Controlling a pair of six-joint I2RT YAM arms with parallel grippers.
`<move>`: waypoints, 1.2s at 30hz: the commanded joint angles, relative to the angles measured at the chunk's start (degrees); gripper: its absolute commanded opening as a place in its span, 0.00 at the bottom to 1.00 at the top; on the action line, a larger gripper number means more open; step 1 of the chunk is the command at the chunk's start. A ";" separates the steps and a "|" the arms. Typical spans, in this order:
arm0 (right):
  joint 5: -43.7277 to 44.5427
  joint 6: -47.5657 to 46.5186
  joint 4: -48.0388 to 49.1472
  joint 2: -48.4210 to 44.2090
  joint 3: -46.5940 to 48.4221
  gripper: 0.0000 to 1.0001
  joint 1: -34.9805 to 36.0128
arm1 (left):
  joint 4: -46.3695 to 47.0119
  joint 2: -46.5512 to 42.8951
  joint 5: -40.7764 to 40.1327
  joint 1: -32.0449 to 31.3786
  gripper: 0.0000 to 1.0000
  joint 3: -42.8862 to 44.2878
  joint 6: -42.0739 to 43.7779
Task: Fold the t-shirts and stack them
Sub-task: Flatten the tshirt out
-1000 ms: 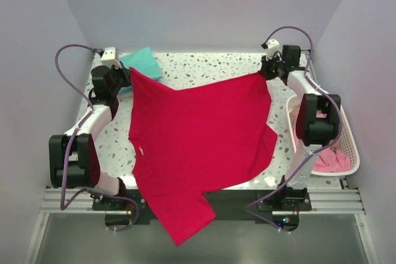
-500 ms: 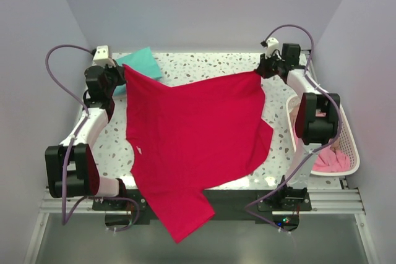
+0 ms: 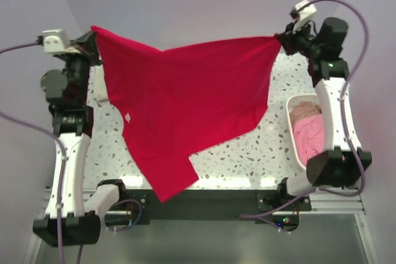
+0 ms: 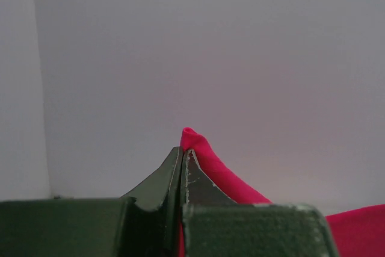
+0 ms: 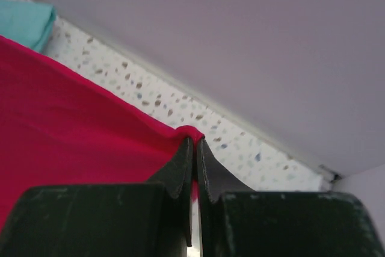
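The crimson-red t-shirt (image 3: 185, 103) hangs spread in the air above the table, its small white neck label (image 3: 127, 117) at the left and its lowest part dangling over the near table edge. My left gripper (image 3: 93, 31) is shut on its upper left corner, and the red cloth (image 4: 207, 161) shows pinched at the fingertips in the left wrist view. My right gripper (image 3: 279, 37) is shut on the upper right corner (image 5: 191, 132). A teal t-shirt (image 5: 24, 21) lies at the far left of the table, seen only in the right wrist view.
A white mesh laundry basket (image 3: 291, 129) stands at the table's right edge with pink shirts (image 3: 309, 137) in it. The speckled tabletop (image 3: 260, 153) shows below the hanging shirt. Grey walls close in on three sides.
Both arms have risen high and spread apart, lifting the red shirt off the table so that it hangs stretched between the grippers. The shirt now hides the teal one in the top view.
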 commanded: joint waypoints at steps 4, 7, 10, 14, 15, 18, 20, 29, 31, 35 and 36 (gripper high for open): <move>2.82 1.28 -4.73 -19.11 10.24 0.00 -2.82 | -1.50 -14.35 -4.24 0.59 0.00 12.06 -4.42; 4.50 1.72 -7.37 -21.85 14.98 0.00 -3.26 | -2.73 -17.43 -4.51 0.59 0.00 15.41 -5.21; 7.49 1.81 -10.28 -24.14 19.65 0.00 -3.35 | -5.02 -18.85 -4.51 0.59 0.00 20.42 -5.04; 11.45 1.46 -12.39 -25.03 25.01 0.00 -3.35 | -7.48 -19.21 -3.64 0.59 0.00 27.53 -3.90; 11.89 1.46 -12.65 -24.94 25.98 0.00 -3.35 | -8.09 -19.21 -3.54 0.59 0.00 28.42 -3.20; 13.03 1.72 -13.62 -24.24 29.24 0.00 -3.35 | -8.54 -19.56 -3.54 0.50 0.00 29.83 -2.58; 12.95 1.98 -13.62 -23.71 29.42 0.00 -3.35 | -8.54 -20.08 -3.72 0.50 0.00 28.87 -2.14; 5.92 4.36 -7.66 -22.13 11.07 0.00 -3.35 | -5.73 -21.84 -3.54 0.50 0.00 10.19 -1.35; 3.91 5.32 -5.20 -21.25 3.98 0.00 -3.35 | -3.62 -21.32 -3.28 0.50 0.00 5.25 -1.70; -1.72 6.73 2.79 -15.90 -6.16 0.00 -3.17 | 0.77 -17.81 -2.84 0.59 0.00 -8.88 -2.05; -2.17 7.86 4.47 -12.58 -7.83 0.00 -2.91 | 3.39 -16.67 -2.58 0.50 0.00 -11.28 -2.31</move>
